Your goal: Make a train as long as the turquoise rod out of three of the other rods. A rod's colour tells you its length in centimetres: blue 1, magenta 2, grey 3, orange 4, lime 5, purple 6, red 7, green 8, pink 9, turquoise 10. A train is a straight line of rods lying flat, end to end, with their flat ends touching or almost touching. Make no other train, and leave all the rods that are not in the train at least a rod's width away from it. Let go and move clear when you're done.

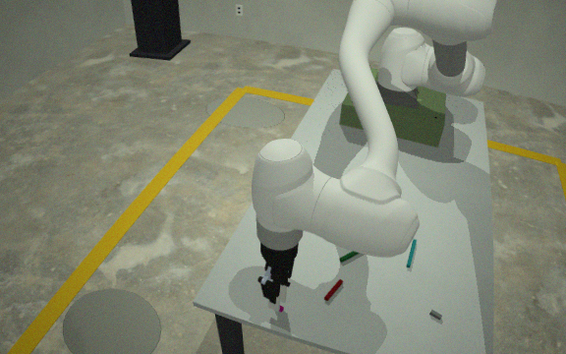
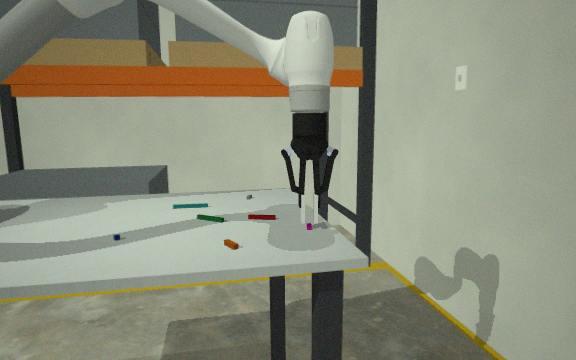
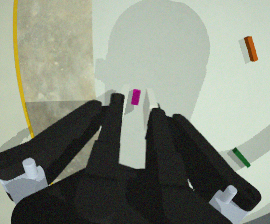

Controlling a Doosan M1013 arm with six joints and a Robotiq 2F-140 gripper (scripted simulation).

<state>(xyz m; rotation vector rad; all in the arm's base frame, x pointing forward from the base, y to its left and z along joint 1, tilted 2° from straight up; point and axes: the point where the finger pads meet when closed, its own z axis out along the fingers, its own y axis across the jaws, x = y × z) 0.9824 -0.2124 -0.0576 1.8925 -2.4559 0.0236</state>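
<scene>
Magenta rod lies by the end edge of the tabletop, the edge farthest from the arm's base. Pincer hangs upright just over it, fingers a little parted, nothing gripped.

Rods present allow one sum of three, by my count: blue, magenta and red. Red rod lies farther in from the end edge, beside magenta but well apart. Blue rod is much farther along toward the base, on the long-edge side nearest the exterior view; hidden from the top view. Turquoise rod, the measure, lies toward the opposite long edge. No train laid.

Step in hand, as I judge it: picking up magenta. Next move wants a short straight descent, fingers either side of the rod, then a close. Gap looks narrow; a sideways miss could land a tip on the rod or nudge it toward the edge.

Spares: green rod mid-tabletop, orange rod toward the exterior view's near long edge, grey rod toward the far corner there. All need clearance.
</scene>
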